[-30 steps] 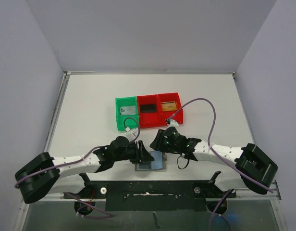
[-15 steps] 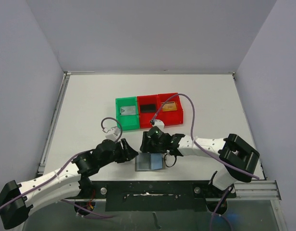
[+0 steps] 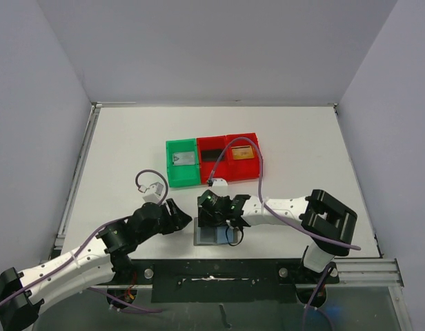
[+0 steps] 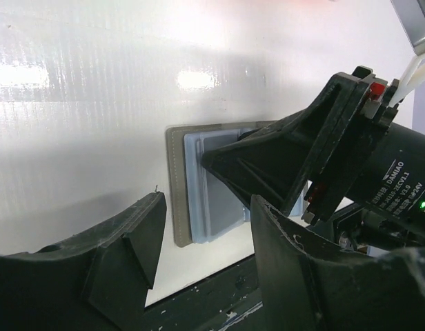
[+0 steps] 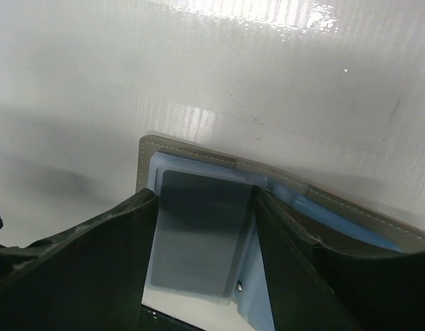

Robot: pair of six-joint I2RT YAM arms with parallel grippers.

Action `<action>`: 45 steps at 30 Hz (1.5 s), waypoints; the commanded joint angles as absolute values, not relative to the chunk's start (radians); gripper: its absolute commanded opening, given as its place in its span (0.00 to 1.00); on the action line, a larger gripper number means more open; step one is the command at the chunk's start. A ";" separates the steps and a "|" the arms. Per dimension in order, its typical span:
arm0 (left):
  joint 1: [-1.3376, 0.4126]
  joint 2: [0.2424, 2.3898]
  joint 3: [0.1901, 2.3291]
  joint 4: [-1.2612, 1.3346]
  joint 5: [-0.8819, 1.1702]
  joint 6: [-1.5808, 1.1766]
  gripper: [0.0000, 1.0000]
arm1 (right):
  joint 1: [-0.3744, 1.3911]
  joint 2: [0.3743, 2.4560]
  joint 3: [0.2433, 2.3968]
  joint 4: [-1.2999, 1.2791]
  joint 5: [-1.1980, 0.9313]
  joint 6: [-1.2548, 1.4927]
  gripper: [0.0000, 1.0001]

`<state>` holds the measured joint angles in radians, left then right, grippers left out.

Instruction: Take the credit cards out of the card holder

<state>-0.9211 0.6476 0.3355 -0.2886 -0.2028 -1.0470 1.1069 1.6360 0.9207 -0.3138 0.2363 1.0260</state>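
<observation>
The grey card holder (image 3: 216, 235) lies open near the table's front edge, its bluish pockets up. My right gripper (image 3: 213, 212) is low over it. In the right wrist view its open fingers (image 5: 133, 238) straddle a dark grey card (image 5: 202, 227) lying in a clear sleeve of the holder (image 5: 149, 160), one finger at each long edge. My left gripper (image 3: 179, 219) is open and empty just left of the holder. In the left wrist view the holder (image 4: 176, 186) and the right gripper's fingers (image 4: 268, 165) lie beyond my left gripper (image 4: 205, 210).
A green bin (image 3: 170, 169) with a silvery card (image 3: 183, 158), a red bin (image 3: 214, 172) with a black card (image 3: 212, 154) and a second red bin (image 3: 259, 164) with an orange card (image 3: 243, 152) stand in a row behind the holder. The black front rail (image 3: 212, 274) is close by.
My right gripper has moved left and down onto the open holder. My left gripper has drawn back to the left, away from the holder.
</observation>
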 commanded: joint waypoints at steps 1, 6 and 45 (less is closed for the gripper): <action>-0.916 0.659 0.342 -0.263 -0.219 -1.057 0.51 | 1.129 1.669 0.968 -0.317 0.278 1.052 0.61; -0.916 0.683 0.348 -0.250 -0.207 -1.057 0.51 | 1.131 1.750 0.982 -0.321 0.260 1.071 0.66; -0.924 0.911 0.098 0.467 0.146 -1.180 0.42 | 1.050 1.663 0.694 0.066 0.124 1.112 0.55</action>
<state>-0.8940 0.8825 0.1177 0.3565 -0.0093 -1.1584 1.0534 1.6012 0.7246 0.0620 0.1291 1.0588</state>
